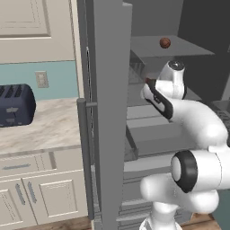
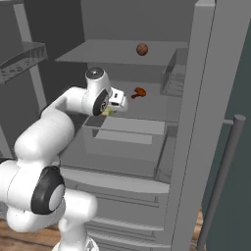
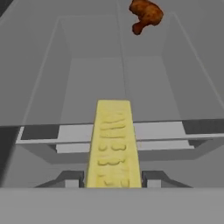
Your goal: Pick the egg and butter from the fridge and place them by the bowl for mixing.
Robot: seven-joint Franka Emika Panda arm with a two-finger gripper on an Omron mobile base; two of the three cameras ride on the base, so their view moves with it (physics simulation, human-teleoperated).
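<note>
Gripping the pale-yellow rectangular butter stick [image 3: 113,144], the two-finger gripper [image 3: 113,183] is showing in the hand view with a dark finger tip pressing on each side of the stick's near end. One stick is standing out from the jaws toward twelve o'clock, over a clear plastic drawer [image 3: 122,83]. One orange-brown lumpy elongated item [image 3: 145,15] is lying at one o'clock, well beyond the stick.

Left base view is offering what the hand view is missing: one small reddish-brown round egg [image 1: 165,42] sitting on a grey upper shelf [image 1: 179,48] of the tall grey fridge [image 1: 110,112], at twelve o'clock from the white arm's wrist. One dark blue toaster [image 1: 15,105] is standing on the pale marble counter [image 1: 49,128] at nine o'clock, and the open door is to the left of the hand.

Right base view is showing the gripper [image 2: 113,109] from the side, a sliver of the butter stick [image 2: 108,112] peeking out at it. The egg [image 2: 142,49] is resting at one o'clock above it, the lumpy item [image 2: 139,92] just beside the hand at three o'clock.
</note>
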